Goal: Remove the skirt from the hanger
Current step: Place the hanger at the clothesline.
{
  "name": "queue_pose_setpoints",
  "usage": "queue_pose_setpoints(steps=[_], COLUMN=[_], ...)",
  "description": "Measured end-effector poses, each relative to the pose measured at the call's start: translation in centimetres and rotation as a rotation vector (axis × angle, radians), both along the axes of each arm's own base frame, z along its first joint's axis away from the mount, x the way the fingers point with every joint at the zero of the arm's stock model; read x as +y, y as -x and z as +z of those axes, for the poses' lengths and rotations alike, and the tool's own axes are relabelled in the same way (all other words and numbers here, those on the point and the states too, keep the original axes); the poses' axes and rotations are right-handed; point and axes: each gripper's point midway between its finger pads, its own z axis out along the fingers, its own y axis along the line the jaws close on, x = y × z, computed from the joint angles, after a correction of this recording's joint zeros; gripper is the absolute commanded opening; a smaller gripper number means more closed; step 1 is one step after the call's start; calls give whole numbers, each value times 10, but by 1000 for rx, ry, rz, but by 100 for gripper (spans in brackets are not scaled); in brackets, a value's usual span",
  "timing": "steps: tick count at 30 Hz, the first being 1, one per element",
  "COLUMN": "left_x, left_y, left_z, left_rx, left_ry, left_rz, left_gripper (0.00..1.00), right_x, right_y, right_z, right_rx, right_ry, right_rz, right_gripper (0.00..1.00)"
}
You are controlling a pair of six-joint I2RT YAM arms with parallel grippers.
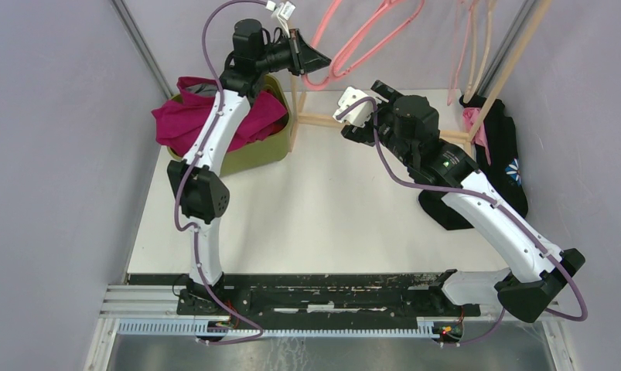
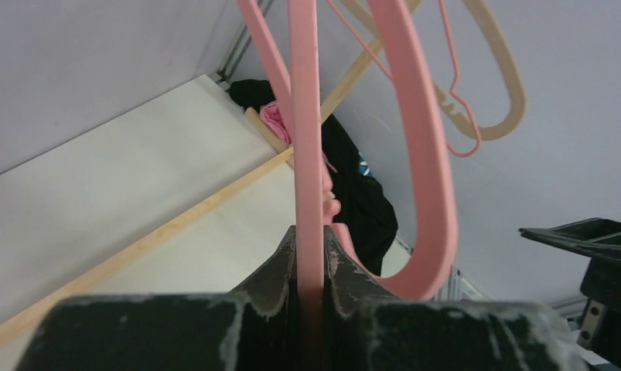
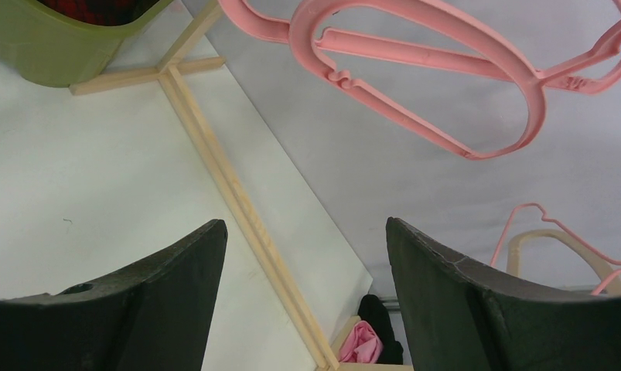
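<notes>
A: Left gripper [image 2: 309,247] was clamped on the pink hanger [image 2: 305,116]; right gripper [image 3: 303,224] stood spread, apart from it.
B: Skirt?
A: Magenta skirt [image 1: 185,116] lay heaped in the green bin [image 1: 249,157], under the left arm.

Robot arms [image 1: 214,131]: two | pink hangers [image 2: 305,116]: at least two | beige hanger [image 2: 517,97]: one | green bin [image 1: 253,154]: one | wooden rack [image 3: 236,193]: one
</notes>
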Motion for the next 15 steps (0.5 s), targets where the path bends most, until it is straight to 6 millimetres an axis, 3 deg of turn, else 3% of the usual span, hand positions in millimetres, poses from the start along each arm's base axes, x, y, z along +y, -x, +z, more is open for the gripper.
queue_pose_setpoints(steps=[5, 15], left_x=[-7, -12], left_y=[1, -30], left_z=[11, 0], left_rx=[-3, -6], left_ry=[54, 57], left_rz=[-20, 61], left_gripper=[3, 3], right_x=[0, -2], right_y=[0, 0], right_z=[0, 1], right_rx=[0, -5], right_ry=[0, 8], right_rz=[-1, -2], right_gripper=[81, 81])
